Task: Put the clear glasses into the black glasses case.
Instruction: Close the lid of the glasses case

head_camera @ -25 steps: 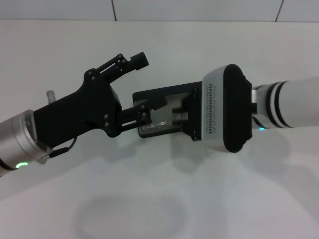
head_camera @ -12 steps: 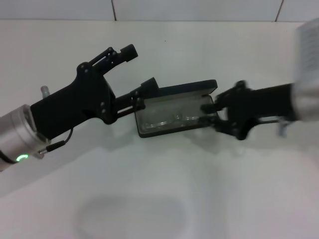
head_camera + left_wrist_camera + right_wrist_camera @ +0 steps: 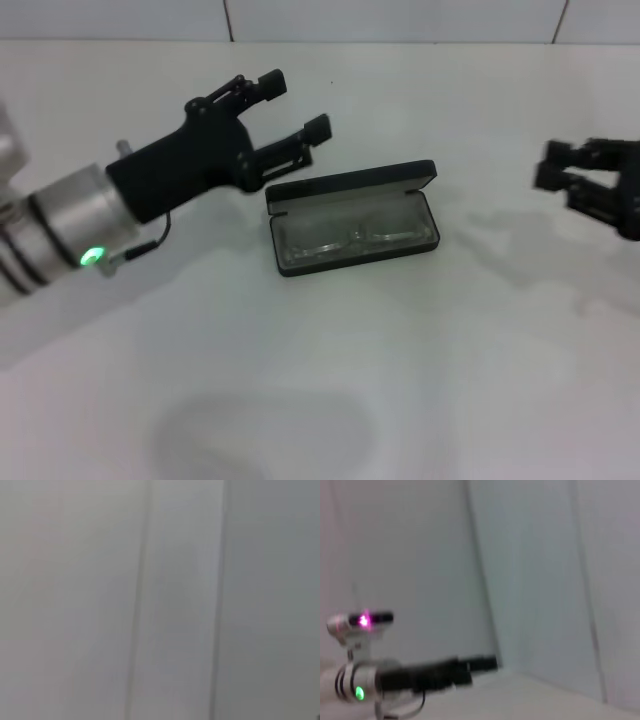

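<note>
The black glasses case [image 3: 352, 185] lies open mid-table, its lid raised on the far side. The clear glasses [image 3: 345, 236] rest inside on the grey lining, with nothing touching them. My left gripper [image 3: 293, 105] hovers open just beyond the case's far-left corner and holds nothing. The right wrist view shows that same left gripper [image 3: 482, 663] from farther off. My right gripper [image 3: 575, 180] is at the right edge of the head view, well away from the case, slightly open and empty. The left wrist view shows only a blurred grey surface.
The white table [image 3: 330, 380] spreads all around the case. A tiled wall [image 3: 400, 18] runs along its far edge. A camera unit with a pink light [image 3: 362, 621] shows above the left arm in the right wrist view.
My right gripper has pulled back from the case to the right edge, leaving the glasses inside. My left gripper has moved away from the case's left end and lowered toward the far side.
</note>
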{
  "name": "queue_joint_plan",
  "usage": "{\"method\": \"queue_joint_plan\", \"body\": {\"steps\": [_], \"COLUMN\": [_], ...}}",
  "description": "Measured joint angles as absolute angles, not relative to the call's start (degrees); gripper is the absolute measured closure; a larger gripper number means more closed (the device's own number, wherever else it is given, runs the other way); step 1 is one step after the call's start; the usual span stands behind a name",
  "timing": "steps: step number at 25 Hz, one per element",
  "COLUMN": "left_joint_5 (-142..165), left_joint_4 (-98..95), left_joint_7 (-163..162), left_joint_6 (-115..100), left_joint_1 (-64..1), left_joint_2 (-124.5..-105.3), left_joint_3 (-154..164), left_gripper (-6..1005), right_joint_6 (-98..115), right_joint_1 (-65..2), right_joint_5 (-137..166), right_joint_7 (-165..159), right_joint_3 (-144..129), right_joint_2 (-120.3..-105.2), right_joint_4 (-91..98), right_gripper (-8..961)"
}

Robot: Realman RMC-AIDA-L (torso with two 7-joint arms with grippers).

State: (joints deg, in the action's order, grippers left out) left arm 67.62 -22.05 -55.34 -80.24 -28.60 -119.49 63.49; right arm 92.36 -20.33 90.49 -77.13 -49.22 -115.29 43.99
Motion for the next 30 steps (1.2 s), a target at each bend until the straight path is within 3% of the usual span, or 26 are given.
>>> {"method": "queue_joint_plan", "body": {"steps": [17, 30], "left_joint_5": [79.5, 79.1], "left_joint_4": [-20.6, -21.1], "left_joint_7": [-71.4, -70.3], "left_joint_6": [-48.6, -53.6], "left_joint_1": [-41.4, -40.4], "left_joint_2": [-120.02, -120.35], "left_joint_3": [72.4, 75.3], "left_gripper": [167, 167], "right_joint_6": [94.1, 94.2], "right_joint_1": [-18.7, -18.9], "right_joint_5": [90.2, 90.3], "right_joint_7": [-71.5, -71.0], "right_joint_3": [-40.0, -40.0], "right_joint_2": [-115.41, -115.39], "right_joint_4": [33.9, 33.4], "right_gripper": [402, 396]}}
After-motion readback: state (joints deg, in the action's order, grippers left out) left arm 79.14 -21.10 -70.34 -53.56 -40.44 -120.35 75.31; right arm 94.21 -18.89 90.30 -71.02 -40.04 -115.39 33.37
